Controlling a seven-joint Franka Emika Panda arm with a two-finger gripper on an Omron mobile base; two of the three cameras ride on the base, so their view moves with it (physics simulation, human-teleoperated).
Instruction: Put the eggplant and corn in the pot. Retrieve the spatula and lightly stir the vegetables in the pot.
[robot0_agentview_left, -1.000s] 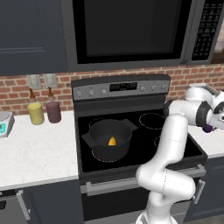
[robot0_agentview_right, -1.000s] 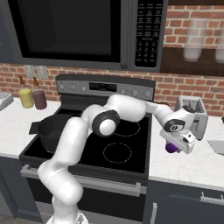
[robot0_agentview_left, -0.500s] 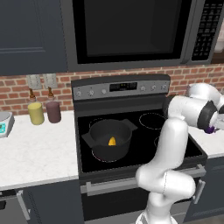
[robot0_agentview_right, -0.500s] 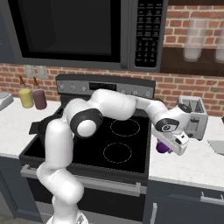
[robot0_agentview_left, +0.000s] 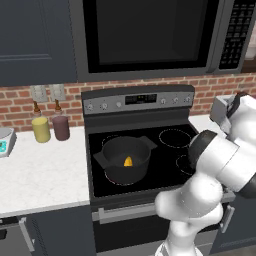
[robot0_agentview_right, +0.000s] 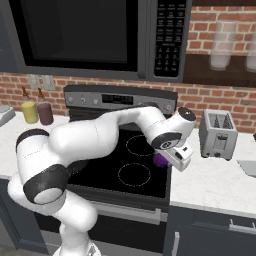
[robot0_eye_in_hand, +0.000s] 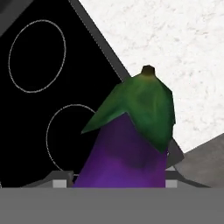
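Observation:
My gripper (robot0_agentview_right: 169, 159) is shut on the eggplant (robot0_agentview_right: 160, 160), a glossy purple piece with a green cap (robot0_eye_in_hand: 144, 105), and holds it in the air over the stove's right edge. In the hand view the eggplant (robot0_eye_in_hand: 127, 162) stands between the fingers, above the right burner rings and the white counter. The dark pot (robot0_agentview_left: 125, 159) sits on the front-left burner with the small yellow corn (robot0_agentview_left: 128, 161) inside it. My own arm hides the pot in the right base view. The spatula is out of view.
A yellow jar (robot0_agentview_left: 41, 129) and a maroon jar (robot0_agentview_left: 61, 127) stand at the back of the left counter. A toaster (robot0_agentview_right: 217, 134) sits on the right counter. The microwave (robot0_agentview_right: 95, 35) hangs above the stove (robot0_agentview_left: 150, 150).
The arm has swung left, carrying the eggplant from above the right counter to above the stove's right edge. The pot and corn have not moved.

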